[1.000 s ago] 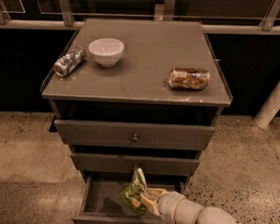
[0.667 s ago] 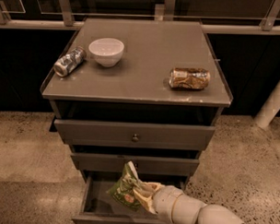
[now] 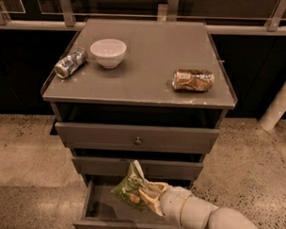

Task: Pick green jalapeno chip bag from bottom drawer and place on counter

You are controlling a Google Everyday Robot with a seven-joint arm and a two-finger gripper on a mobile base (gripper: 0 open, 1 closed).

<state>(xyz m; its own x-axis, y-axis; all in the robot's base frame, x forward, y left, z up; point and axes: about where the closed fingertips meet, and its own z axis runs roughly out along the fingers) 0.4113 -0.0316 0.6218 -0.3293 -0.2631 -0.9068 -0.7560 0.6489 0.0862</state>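
The green jalapeno chip bag (image 3: 130, 187) is crumpled, with a pale edge sticking up. My gripper (image 3: 148, 194) is shut on its right side and holds it above the open bottom drawer (image 3: 98, 205), level with the middle drawer's front. My pale arm (image 3: 210, 217) reaches in from the lower right. The counter (image 3: 149, 55) is the flat grey cabinet top above.
On the counter lie a silver can (image 3: 69, 63) at the left, a white bowl (image 3: 108, 52) beside it, and a brown-gold crushed can (image 3: 193, 80) at the right. The top drawer (image 3: 137, 137) and middle drawer (image 3: 103, 166) are pulled slightly out. A white post (image 3: 280, 103) stands at the right.
My gripper has lifted the chip bag up out of the bottom drawer and a little to the left. The cans and bowl have not moved.
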